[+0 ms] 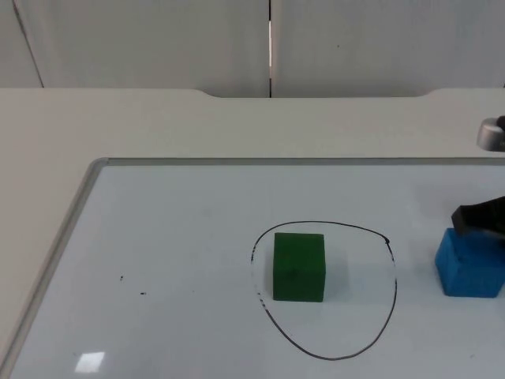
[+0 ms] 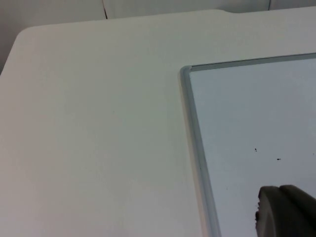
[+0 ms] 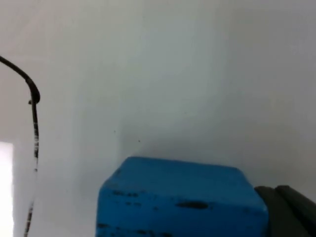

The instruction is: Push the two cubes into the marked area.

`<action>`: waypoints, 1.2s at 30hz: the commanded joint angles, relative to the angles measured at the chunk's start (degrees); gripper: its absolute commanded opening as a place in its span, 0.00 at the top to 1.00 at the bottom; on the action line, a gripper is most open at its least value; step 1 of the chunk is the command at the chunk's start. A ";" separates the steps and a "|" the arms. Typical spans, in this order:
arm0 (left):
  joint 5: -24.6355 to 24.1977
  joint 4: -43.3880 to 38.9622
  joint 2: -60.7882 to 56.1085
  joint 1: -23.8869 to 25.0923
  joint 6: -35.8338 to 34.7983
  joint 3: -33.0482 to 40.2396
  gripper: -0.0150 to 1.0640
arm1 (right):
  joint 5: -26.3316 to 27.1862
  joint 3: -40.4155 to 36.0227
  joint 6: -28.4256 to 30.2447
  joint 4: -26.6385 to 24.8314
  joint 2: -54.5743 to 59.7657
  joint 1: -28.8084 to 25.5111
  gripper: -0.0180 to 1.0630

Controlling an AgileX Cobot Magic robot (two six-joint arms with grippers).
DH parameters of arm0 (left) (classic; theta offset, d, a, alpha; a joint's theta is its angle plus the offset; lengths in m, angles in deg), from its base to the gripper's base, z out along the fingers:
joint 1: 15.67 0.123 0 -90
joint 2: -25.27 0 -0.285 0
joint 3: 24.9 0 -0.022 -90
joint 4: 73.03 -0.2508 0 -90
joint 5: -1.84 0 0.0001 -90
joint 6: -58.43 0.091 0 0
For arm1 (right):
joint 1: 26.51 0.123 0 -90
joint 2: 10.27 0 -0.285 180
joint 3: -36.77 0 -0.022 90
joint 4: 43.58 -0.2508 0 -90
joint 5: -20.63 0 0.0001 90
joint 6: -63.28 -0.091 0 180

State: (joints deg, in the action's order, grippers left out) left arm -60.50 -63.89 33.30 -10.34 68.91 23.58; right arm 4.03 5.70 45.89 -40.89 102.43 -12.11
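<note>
A green cube (image 1: 299,266) stands inside the hand-drawn black oval (image 1: 331,358) on the whiteboard (image 1: 173,237). A blue cube (image 1: 471,263) sits just outside the oval's right side, a short gap away from the line. My right gripper (image 1: 480,219) is low against the blue cube's far right top edge. In the right wrist view the blue cube (image 3: 180,197) is close up beside the right gripper (image 3: 289,210), with the oval's line (image 3: 34,118) beyond it. My left gripper (image 2: 285,212) waits over the whiteboard's left part, far from both cubes.
The whiteboard's grey frame (image 1: 71,213) runs along its left and far sides, and its corner (image 2: 186,71) lies ahead of the left gripper. Bare white table (image 1: 118,118) stretches beyond it to the grey partition wall (image 1: 158,39). Small black specks (image 1: 142,294) dot the board.
</note>
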 commanded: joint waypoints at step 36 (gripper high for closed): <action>0.33 1.21 -0.24 -0.37 0.12 0.17 0.99 | 0.53 0.26 -3.81 -2.11 0.10 8.19 0.98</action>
State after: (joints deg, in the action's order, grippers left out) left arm -60.50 -63.43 33.30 -10.34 69.01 23.58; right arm 4.43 5.70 42.26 -42.95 102.43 -4.22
